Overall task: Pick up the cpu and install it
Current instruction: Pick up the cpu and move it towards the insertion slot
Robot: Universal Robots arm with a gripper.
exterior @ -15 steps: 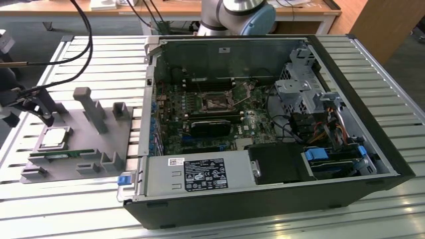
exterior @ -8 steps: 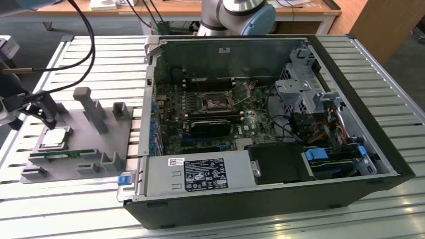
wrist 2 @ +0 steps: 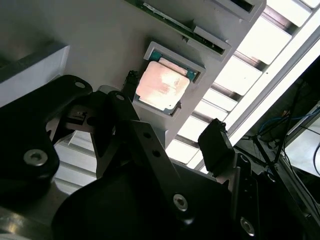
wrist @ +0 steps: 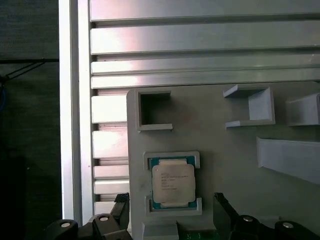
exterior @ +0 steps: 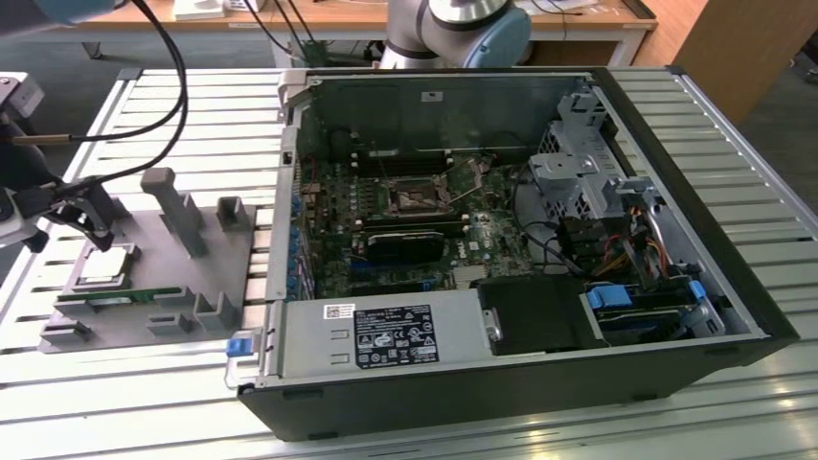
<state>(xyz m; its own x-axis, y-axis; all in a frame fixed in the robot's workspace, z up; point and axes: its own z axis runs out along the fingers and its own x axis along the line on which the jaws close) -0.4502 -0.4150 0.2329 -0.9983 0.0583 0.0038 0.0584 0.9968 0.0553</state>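
Worktop [exterior: 128, 402] slats of pale metal carry everything, and their near edge comes closest to the lens in the exterior view. On them lies the case [exterior: 511, 393], black, on its side with the cover off, so the board [exterior: 383, 254] inside faces up. Near the board's middle sits the socket [exterior: 416, 198], a metal-framed square with a dark centre. It looks unfilled, though it is too far off to be certain.

Just beside the case, to the exterior view's left, a grey holder [exterior: 224, 264] with moulded pockets and posts lies flat on the slats. Over the holder's far-left end hangs the end effector [wrist: 171, 201], spread wide and holding nothing. In both wrist views its black fingers [wrist: 224, 212] stand one on each side of a pocket, apart from what lies in it. I cannot tell how high the tips are above the holder.

A memory stick [exterior: 122, 297], long and green, rests in a slot near that pocket. Smallest is the cpu [wrist: 173, 182], silver-topped with a thin greenish rim, seated flat in its pocket between the fingers and untouched by them.

By my reading the task has hardly begun. The cpu is neither gripped nor lifted, so both the pick-up and the install are undone.
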